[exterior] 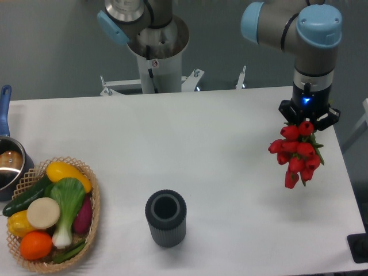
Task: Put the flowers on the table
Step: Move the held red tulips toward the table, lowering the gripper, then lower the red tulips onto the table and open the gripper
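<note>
The flowers [297, 153], a bunch of red tulip buds with bits of green leaf, hang in the air above the right side of the white table [207, 149]. My gripper [309, 119] is directly above them and shut on the top of the bunch. The buds point down and towards the camera, so the stems are mostly hidden. A faint shadow lies on the tabletop below them.
A dark grey ribbed vase [166, 218] stands at the front centre. A wicker basket [95, 198] of vegetables with a green-and-white leek sits at the front left. A pot [10, 164] with a blue handle is at the left edge. The arm's base [155, 52] is at the back.
</note>
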Tool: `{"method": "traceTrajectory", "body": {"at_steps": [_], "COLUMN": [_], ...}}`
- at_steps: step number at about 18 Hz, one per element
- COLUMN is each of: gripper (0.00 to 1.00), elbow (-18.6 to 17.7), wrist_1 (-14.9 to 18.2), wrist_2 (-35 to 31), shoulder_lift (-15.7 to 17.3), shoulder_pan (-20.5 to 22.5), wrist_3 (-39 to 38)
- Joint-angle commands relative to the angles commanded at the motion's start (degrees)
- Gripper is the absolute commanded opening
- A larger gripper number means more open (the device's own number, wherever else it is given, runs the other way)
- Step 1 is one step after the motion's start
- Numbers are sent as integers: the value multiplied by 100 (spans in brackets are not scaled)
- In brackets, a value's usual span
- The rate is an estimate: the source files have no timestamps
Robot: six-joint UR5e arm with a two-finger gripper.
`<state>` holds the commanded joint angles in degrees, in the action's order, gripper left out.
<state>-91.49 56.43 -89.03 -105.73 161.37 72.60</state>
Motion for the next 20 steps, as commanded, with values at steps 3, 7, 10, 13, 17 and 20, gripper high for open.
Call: {"method": "traceTrajectory", "body": {"at_steps": [3, 7, 10, 13, 17, 20], "gripper": [0, 0, 0, 11, 54, 93], "elbow": [-44, -132, -141, -254, -536, -580], "wrist_1": [26, 44, 26, 35, 0, 18], "wrist_2": [0, 0, -9, -88, -105, -53], "shoulder_lift": [9, -17, -228, -281, -281, -290], "shoulder_pan": [-18, -184, -386, -571, -747, -861], "wrist_3": [-26, -184, -316, -378, -343, -343]}}
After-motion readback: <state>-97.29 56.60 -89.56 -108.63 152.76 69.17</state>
